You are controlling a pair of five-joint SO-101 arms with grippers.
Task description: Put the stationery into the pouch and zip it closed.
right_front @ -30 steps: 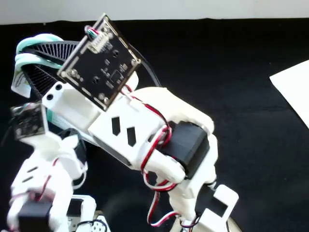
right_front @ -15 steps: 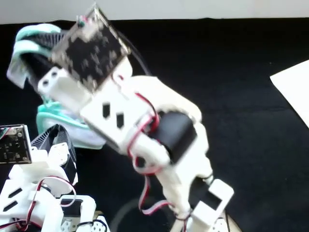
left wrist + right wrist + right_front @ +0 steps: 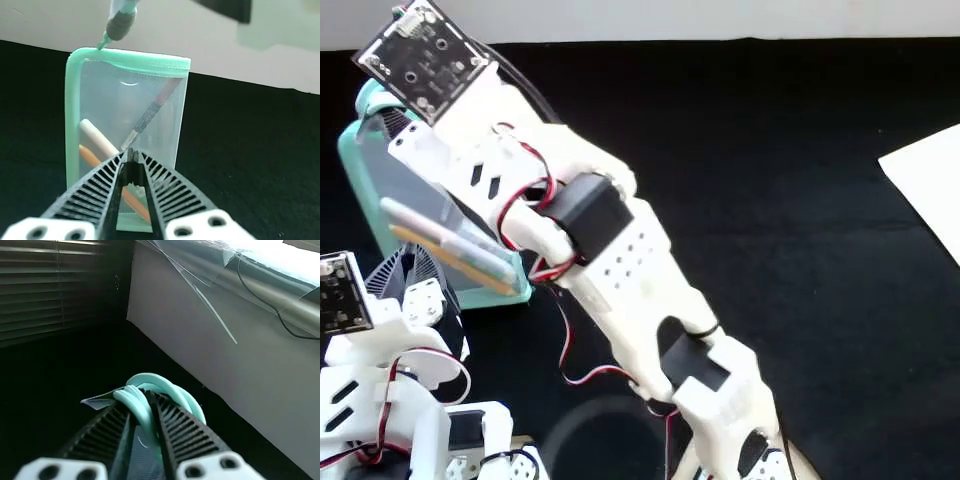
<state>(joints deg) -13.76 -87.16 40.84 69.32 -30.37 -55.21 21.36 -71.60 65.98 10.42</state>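
No print can be read. A small tag (image 3: pixel 97 401) beside the right gripper (image 3: pixel 146 399) carries marks too fine to make out, and so does the circuit board (image 3: pixel 420 55) on that arm's wrist in the high view.

The table (image 3: pixel 770 150) is covered in plain black, with a white sheet of paper (image 3: pixel 930 185) at its far right edge and a pale wall (image 3: pixel 720 18) behind it. The right wrist view shows slatted blinds (image 3: pixel 50 285), a light panel (image 3: pixel 210 355), a clear plastic sheet (image 3: pixel 200 265) and a thin cable (image 3: pixel 265 287).

The pouch (image 3: pixel 400 185) sits at the table's left side. It has a mint-green border and a see-through mesh face. Inside it lie an orange pencil (image 3: pixel 90 157), a white stick (image 3: pixel 97 139) and a slim pen (image 3: pixel 150 112).

The right gripper is at the pouch's far end, its jaws clamped on a mint-green loop (image 3: pixel 150 385). The left gripper (image 3: pixel 131 159) has its jaws together with nothing seen between them. Its tips point at the mesh face near the pouch's near end, and whether they touch it cannot be told.
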